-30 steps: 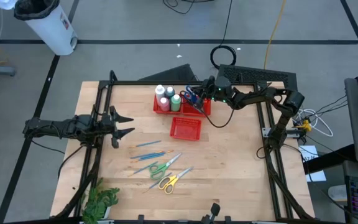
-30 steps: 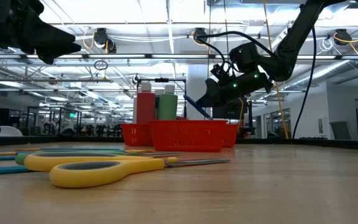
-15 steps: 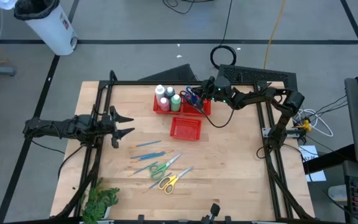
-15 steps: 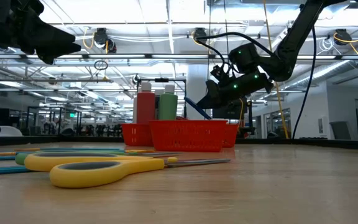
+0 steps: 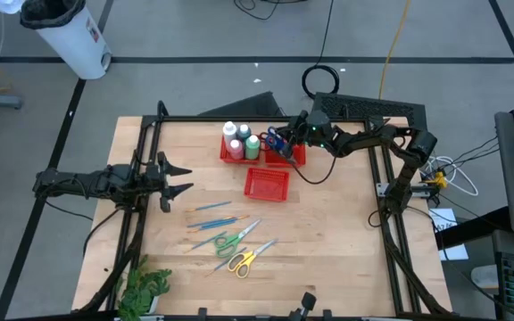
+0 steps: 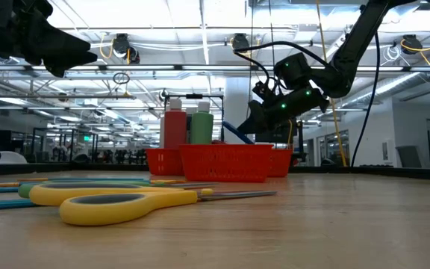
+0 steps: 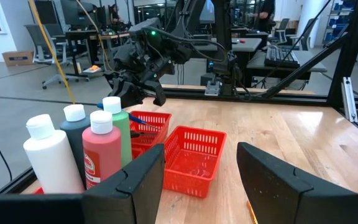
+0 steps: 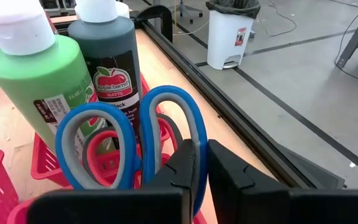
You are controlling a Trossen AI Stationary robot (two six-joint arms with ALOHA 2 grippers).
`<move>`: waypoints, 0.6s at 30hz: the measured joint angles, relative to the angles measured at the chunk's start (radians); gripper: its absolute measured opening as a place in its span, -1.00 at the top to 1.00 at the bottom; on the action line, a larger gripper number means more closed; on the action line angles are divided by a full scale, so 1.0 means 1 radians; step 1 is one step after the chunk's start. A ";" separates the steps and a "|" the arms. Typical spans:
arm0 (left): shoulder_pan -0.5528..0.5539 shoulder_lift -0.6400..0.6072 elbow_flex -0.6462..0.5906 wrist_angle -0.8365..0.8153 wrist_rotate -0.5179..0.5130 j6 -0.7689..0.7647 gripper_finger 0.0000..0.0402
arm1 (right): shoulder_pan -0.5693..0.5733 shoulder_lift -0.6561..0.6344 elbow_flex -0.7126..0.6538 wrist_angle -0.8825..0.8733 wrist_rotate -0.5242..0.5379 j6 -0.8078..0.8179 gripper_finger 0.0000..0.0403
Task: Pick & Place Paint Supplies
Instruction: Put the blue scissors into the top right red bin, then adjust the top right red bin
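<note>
Toward the wooden table's (image 5: 328,232) far edge, the right gripper (image 5: 286,138) pinches blue-handled scissors (image 8: 129,143) above a red mesh basket (image 5: 294,155), while the left gripper (image 5: 178,178) waits half-open by the left edge.

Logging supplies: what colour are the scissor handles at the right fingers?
Blue scissor handles, grey-lined; right wrist view.

Bright overhead ceiling lights (image 6: 200,30) (some glare), foreground scissors (image 6: 110,200) blurred.

Three red mesh baskets (image 5: 267,184) sit mid-tabletop (image 5: 346,232); a green leafy plant (image 5: 143,290) stands well apart at its corner.
</note>
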State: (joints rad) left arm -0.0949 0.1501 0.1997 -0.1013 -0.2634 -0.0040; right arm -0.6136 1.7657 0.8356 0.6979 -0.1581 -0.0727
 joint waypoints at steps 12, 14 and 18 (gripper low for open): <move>0.000 0.000 0.000 0.000 0.000 0.000 -0.04 | 0.000 0.000 0.000 0.001 0.000 0.000 0.68; 0.000 0.000 0.000 0.000 0.000 0.000 -0.04 | 0.000 0.000 0.000 0.001 0.000 0.000 0.67; 0.000 0.000 0.000 0.000 0.000 0.000 -0.04 | 0.000 0.000 0.000 0.001 0.005 0.005 0.64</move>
State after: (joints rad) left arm -0.0948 0.1501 0.1997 -0.1013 -0.2634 -0.0040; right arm -0.6134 1.7652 0.8356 0.6991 -0.1528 -0.0675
